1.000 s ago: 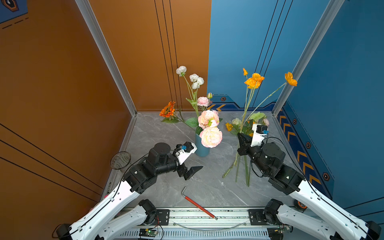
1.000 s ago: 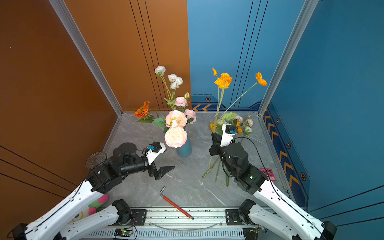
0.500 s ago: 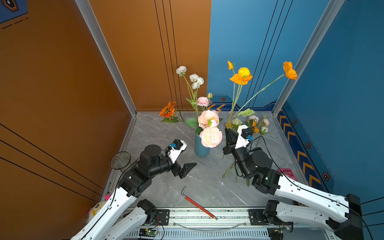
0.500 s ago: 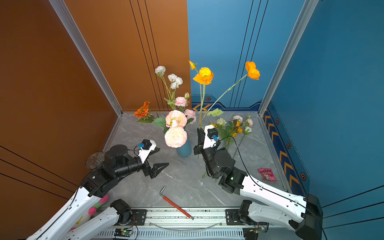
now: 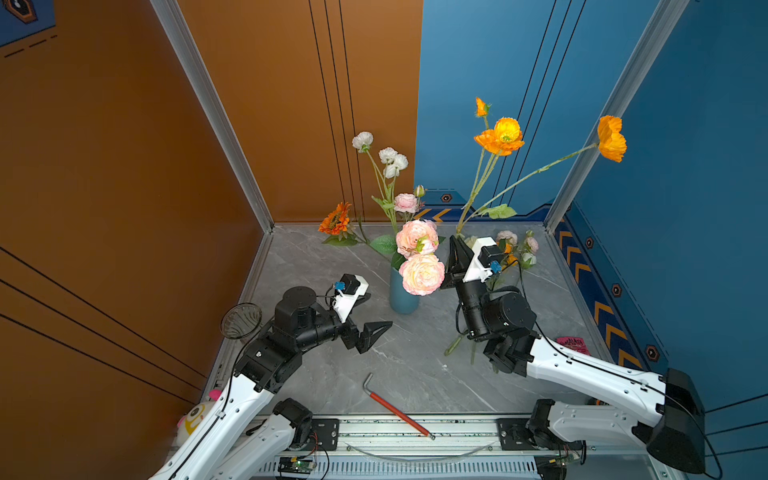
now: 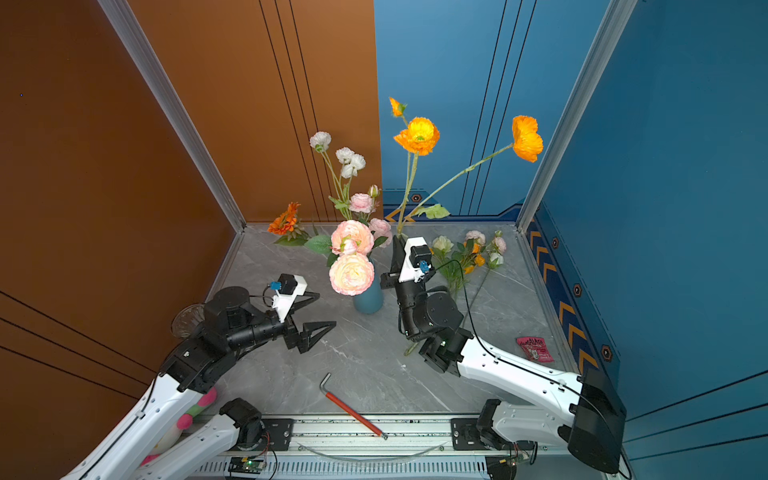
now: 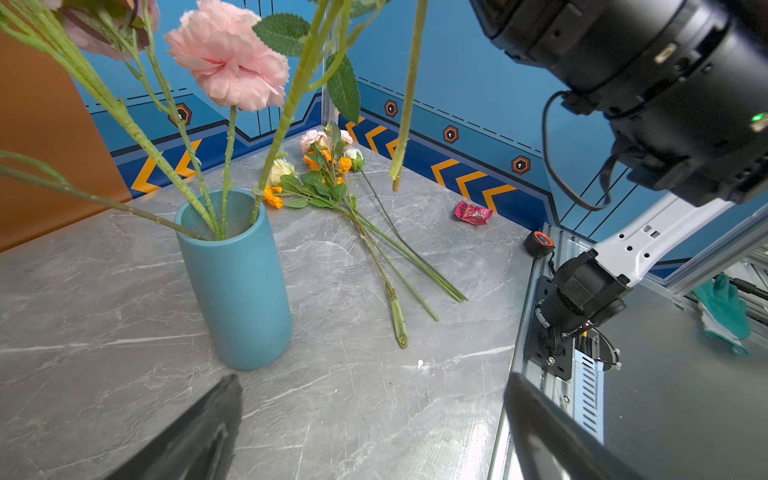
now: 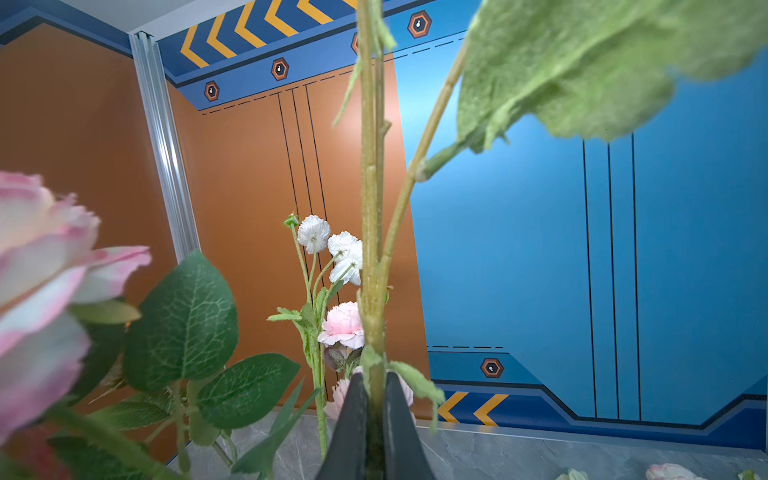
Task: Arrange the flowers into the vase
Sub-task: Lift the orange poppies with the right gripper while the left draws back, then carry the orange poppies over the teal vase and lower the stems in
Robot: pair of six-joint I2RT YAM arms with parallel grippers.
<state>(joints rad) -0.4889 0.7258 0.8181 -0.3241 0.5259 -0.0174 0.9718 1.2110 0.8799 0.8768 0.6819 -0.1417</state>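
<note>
Clenching orange flower stem (image 8: 370,187): right claw (image 5: 456,243); left claw (image 5: 380,309) spread, empty; pink blooms (image 5: 422,274) hide vase (image 5: 402,298) mouth from above

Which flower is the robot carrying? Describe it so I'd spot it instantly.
Find the teal vase in the middle of the grey table; right of it in both top views, the right gripper is shut on a poppy sprig. It stands tallest, its orange blooms against the blue wall, neither in the vase nor lying flat.
</note>
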